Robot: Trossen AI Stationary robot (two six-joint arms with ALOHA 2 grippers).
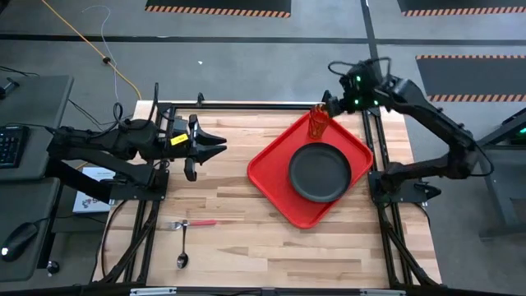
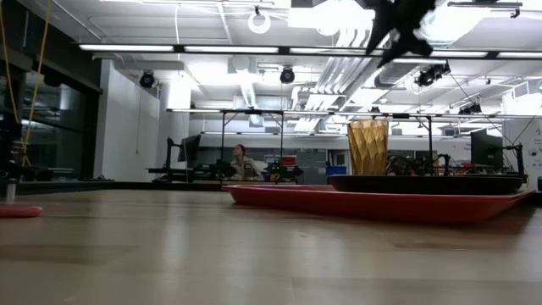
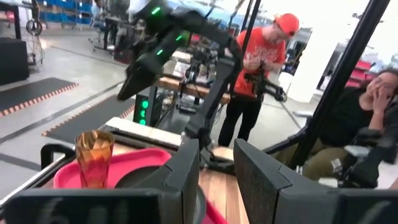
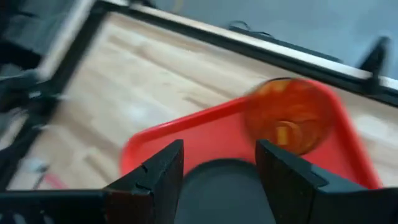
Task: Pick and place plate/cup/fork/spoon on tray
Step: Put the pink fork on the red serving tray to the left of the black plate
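Note:
The red tray (image 1: 271,160) lies on the table's right half, turned like a diamond. The dark plate (image 1: 320,172) rests flat in its middle. The amber cup (image 1: 319,123) stands upright on the tray's far corner, as the low view (image 2: 368,146) also shows. My right gripper (image 1: 330,104) is open above and just beyond the cup (image 4: 289,118), clear of it. The red-handled fork (image 1: 196,223) and the dark spoon (image 1: 182,247) lie on the bare wood at the near left. My left gripper (image 1: 209,148) is nearly closed and empty over the table's left part, pointing at the tray.
Black frame rails (image 1: 246,107) run along the table's far, left and right edges. Bare wood lies between the cutlery and the tray. Beyond the table, two people (image 3: 261,62) show in the left wrist view.

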